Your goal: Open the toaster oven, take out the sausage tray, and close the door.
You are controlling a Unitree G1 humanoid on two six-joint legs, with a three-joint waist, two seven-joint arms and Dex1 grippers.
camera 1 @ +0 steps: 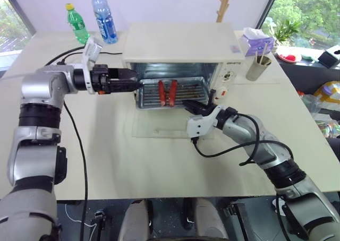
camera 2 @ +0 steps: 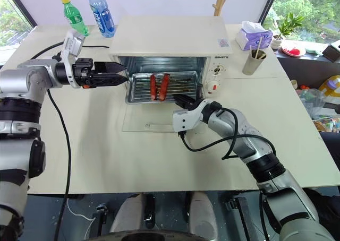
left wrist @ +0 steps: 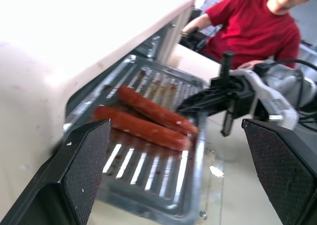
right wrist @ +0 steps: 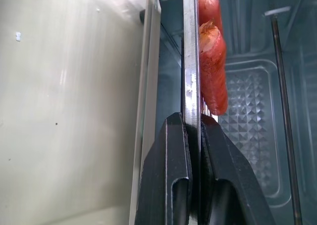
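One boxy cream-white toaster oven (camera 1: 180, 44) stands on the pale table (camera 1: 106, 145), its clear-glass door (camera 1: 159, 125) folded down flat on the tabletop in front of the opening. One shallow silvery metal sausage tray (camera 1: 172, 92) with a ridged base sticks partway out of the oven mouth over the lowered door, carrying two long red sausages (camera 1: 167, 92) lying side by side.

The right gripper (camera 1: 192, 106) has its two black fingers clamped tight on the tray's front rim; the right wrist view shows the thin metal edge pinched between both pads, with the sausages just beyond. The left gripper (camera 1: 133, 84) hangs level at the tray's left end, pointing across toward the oven opening, its two fingers (left wrist: 81, 165) spread wide with nothing between them.

Behind the oven on the left stand two plastic bottles: one green with a yellow cap (camera 1: 77, 23) and one clear with a blue cap and label (camera 1: 103, 15). To the right of the oven sit one purple-wrapped tissue pack (camera 1: 256, 39) and one grey cup (camera 1: 258, 66) holding sticks. A person in a red shirt (left wrist: 252, 29) shows in the left wrist view, beyond the table.
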